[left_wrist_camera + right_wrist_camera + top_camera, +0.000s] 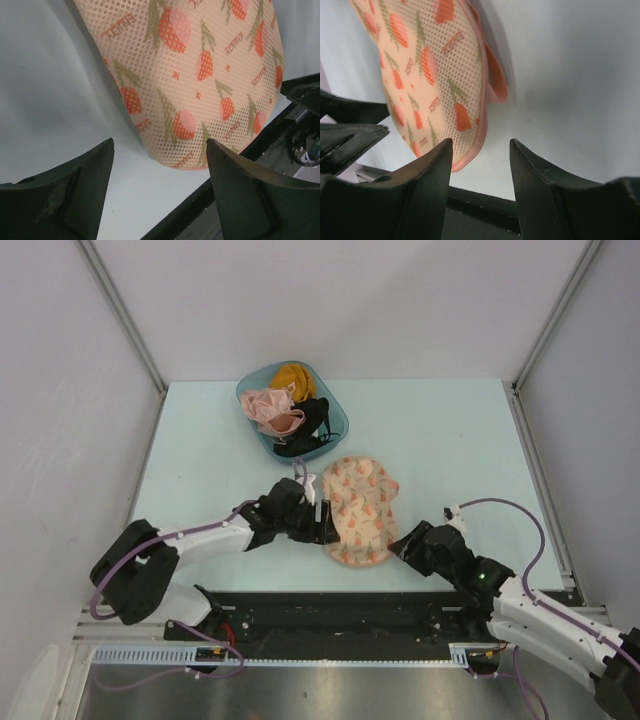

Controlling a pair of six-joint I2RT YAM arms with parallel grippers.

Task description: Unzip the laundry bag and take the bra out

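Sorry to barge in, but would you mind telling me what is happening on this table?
The laundry bag lies flat on the table with a robot tool on either side. The left tool is open at its left edge, the right tool open at its near right end; neither grips it. No opening shows and no bra is out. A teal tub of other garments sits behind.
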